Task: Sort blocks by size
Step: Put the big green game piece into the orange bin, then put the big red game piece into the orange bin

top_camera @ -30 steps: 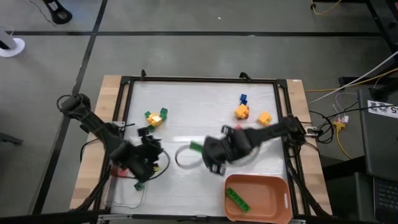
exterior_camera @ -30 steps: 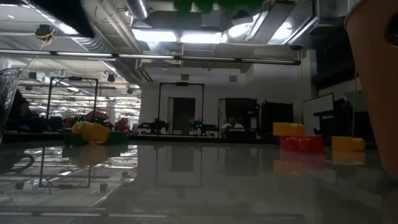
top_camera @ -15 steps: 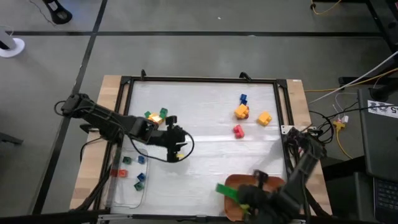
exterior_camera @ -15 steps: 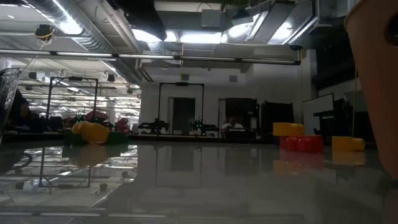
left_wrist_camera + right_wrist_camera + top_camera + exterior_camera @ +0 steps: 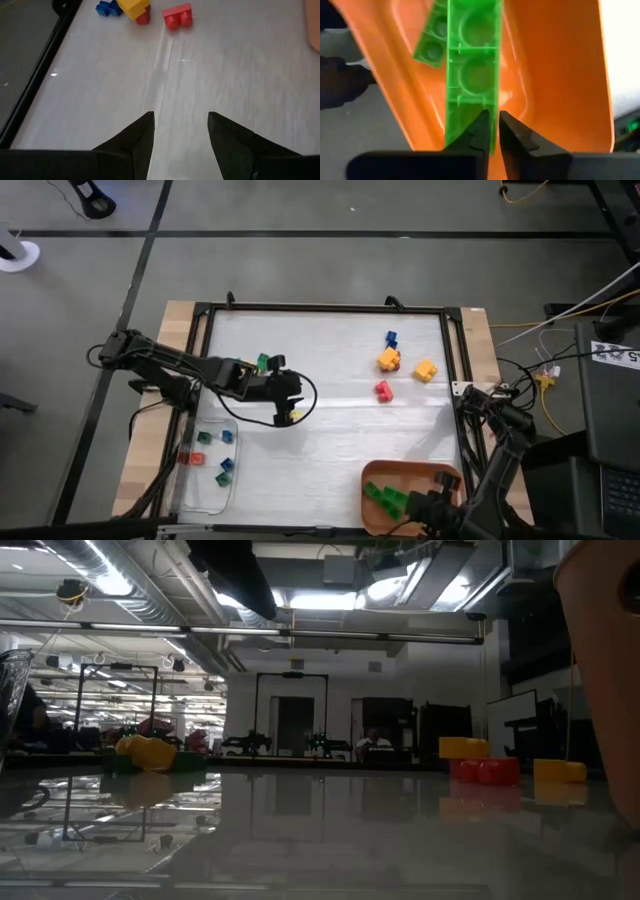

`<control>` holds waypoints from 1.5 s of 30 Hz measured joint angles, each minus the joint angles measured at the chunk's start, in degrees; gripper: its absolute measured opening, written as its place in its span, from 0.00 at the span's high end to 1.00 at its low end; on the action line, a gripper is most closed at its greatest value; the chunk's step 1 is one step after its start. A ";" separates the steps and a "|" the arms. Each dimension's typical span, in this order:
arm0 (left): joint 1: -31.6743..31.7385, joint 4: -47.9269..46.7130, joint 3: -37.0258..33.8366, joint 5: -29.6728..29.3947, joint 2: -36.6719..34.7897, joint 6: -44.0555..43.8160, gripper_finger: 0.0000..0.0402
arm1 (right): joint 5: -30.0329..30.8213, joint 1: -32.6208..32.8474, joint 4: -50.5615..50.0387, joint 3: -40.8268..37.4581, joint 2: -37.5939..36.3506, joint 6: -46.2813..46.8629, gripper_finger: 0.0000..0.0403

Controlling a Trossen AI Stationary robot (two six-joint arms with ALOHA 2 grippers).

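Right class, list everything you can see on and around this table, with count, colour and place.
Table: one, white top, black frame.
Orange tray: one, near right corner.
Long green bricks: two, in the orange tray.
Clear tray: one, near left corner.
Small blocks: about five, red, green, blue, in the clear tray.
Loose blocks: about five, blue, yellow, red, far right.
Green block: one, beside the left arm.
Left end effector: open, empty, left of centre.
Right end effector: over the orange tray, opening to let go of one long green brick.
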 joint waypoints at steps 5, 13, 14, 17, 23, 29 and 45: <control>3.05 -0.05 0.00 6.12 0.00 0.36 0.58 | -1.36 -1.43 0.06 -1.44 0.00 -0.07 0.75; 11.03 -0.16 -0.04 14.90 0.00 0.62 0.58 | -2.87 -3.75 0.05 -1.77 -0.05 -10.61 0.66; 12.40 0.30 -0.04 17.32 0.01 0.62 0.58 | -2.46 -4.22 0.06 -1.77 -0.13 -12.11 0.66; 16.44 3.63 -0.09 24.74 0.46 0.64 0.58 | 0.79 -5.07 0.07 -1.77 -1.15 -15.81 0.66; 22.34 13.77 -0.04 29.98 2.63 0.04 0.58 | 14.17 -5.92 0.07 -1.75 -5.82 -19.56 0.66; 25.27 18.86 -0.05 30.15 6.02 -1.42 0.58 | 29.25 -7.39 0.22 -1.73 -12.25 -25.84 0.66; 26.27 24.51 -0.07 30.14 15.97 -0.47 0.58 | 31.71 -31.24 0.00 -1.71 -22.60 -41.64 0.66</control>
